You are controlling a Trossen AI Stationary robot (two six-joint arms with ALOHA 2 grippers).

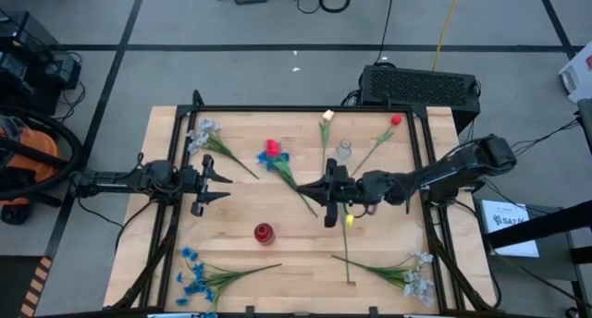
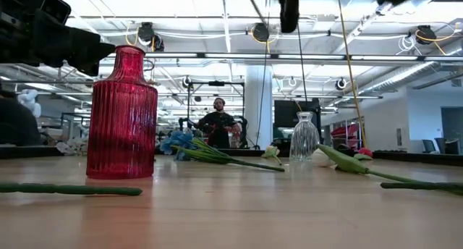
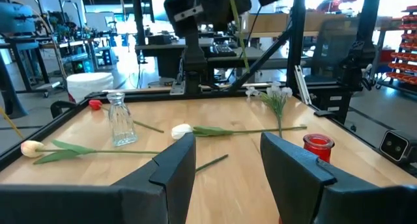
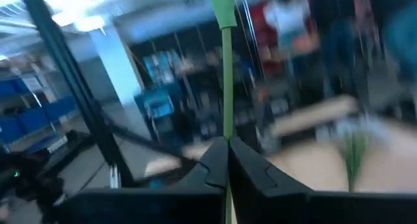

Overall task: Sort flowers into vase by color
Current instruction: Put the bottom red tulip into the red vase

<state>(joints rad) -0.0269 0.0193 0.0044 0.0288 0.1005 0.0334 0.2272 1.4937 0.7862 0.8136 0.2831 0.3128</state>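
Note:
My right gripper hovers over the table's middle, shut on a thin green stem with a red tulip head. My left gripper is open and empty at the table's left. A red vase stands near the front and a small clear glass vase farther back. Lying flat on the table are a cream tulip, a red tulip, a white tulip, pale sprays and blue clusters. My right gripper pinches the thin green stem between its two fingers. The fingers come level from the table's right side and lie across the stem. The stem stands upright, rising above the fingers to a leaf, and part of it hangs below the gripper, clear of the table.
Black frame posts stand at the table's corners. A black box sits on the floor behind the far edge. A person stands far back in the room. Bare wood lies between the left gripper and the red vase.

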